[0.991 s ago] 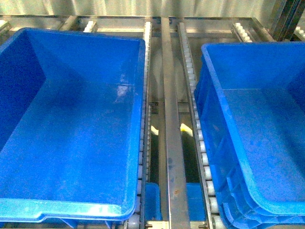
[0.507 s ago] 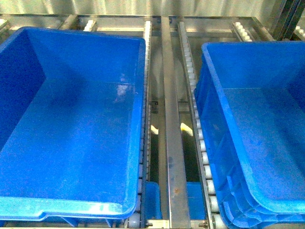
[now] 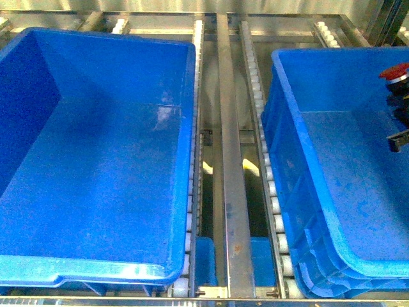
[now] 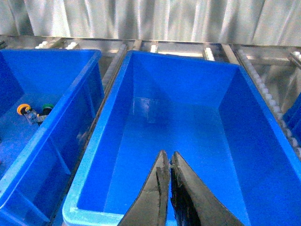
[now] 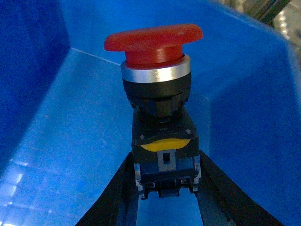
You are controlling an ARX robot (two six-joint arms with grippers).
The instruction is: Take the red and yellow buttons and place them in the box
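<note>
"Your right pincer: what's in it?"

"It grips the red button by its base, cap up, over the box. Go low before you let go, so it can't bounce out. Your left pincer hangs pinched together, empty, over the other box."
</note>
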